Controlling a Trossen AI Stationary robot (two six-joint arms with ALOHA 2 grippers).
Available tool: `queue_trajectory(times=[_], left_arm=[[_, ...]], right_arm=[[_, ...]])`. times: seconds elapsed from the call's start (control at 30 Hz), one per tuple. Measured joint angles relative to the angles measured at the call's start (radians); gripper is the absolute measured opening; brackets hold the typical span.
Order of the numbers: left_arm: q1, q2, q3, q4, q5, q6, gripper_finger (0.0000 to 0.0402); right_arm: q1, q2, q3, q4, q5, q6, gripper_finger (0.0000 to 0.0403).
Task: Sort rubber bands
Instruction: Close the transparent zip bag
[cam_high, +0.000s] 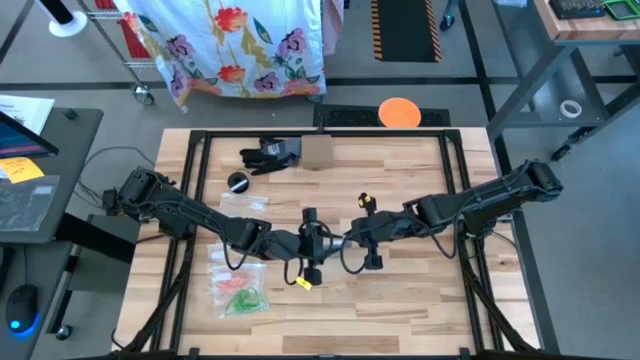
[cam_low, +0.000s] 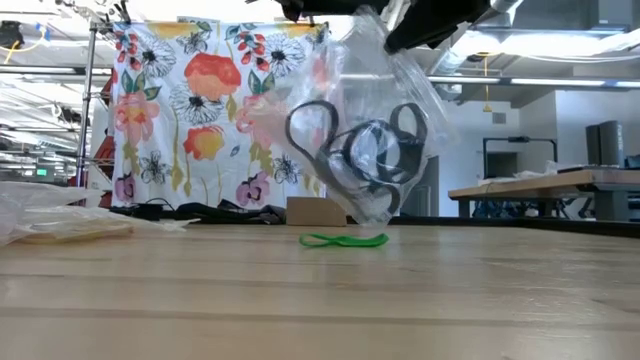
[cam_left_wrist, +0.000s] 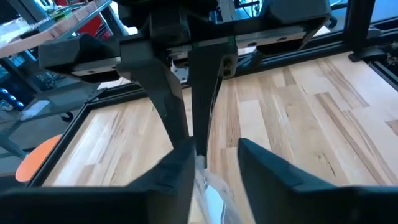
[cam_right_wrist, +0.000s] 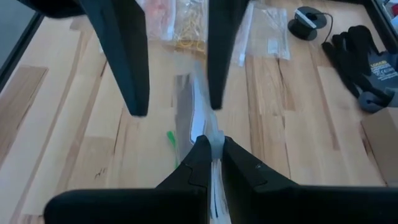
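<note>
Right gripper (cam_right_wrist: 211, 146) clenched on clear bag's (cam_low: 365, 130) edge, black rubber bands (cam_low: 355, 140) inside, left gripper (cam_left_wrist: 214, 158) part-open astride bag top, green band (cam_low: 343, 240) on table below

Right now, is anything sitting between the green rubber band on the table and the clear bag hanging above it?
Nothing visible. The green rubber band lies alone on bare wood, and the clear bag of dark bands hangs above it, pinched by the right claw. The left claw is at the bag too.

Dark rubber bands (cam_low: 360, 145) hang bunched inside a clear bag at the frame's upper centre; one green rubber band (cam_low: 344, 240) lies flat below on the tabletop.
</note>
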Motion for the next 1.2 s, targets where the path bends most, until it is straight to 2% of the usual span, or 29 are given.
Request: queue_trajectory(times=[0.2, 0.27, 0.77, 1.1, 1.2], left_arm=[[0.007, 0.0, 0.0, -0.004, -0.006, -0.015, 0.0021], [0.011, 0.0, 0.0, -0.009, -0.006, -0.021, 0.0007], [-0.026, -0.01, 0.0, -0.011, -0.079, 0.014, 0.0], [-0.042, -0.016, -0.001, -0.015, -0.081, 0.019, 0.0], [-0.056, -0.038, 0.001, -0.012, -0.072, 0.016, 0.0001]], right_arm=[[0.0, 0.0, 0.0, 0.0, 0.0, 0.001, 0.0017], [0.0, 0.0, 0.0, -0.003, 0.0, 0.002, 0.0017], [-0.004, -0.001, 0.002, -0.024, -0.002, 0.003, 0.0017], [-0.004, -0.001, 0.002, -0.054, -0.003, 0.011, 0.0017], [-0.006, 0.0, -0.006, -0.129, 0.008, 0.015, 0.0017]])
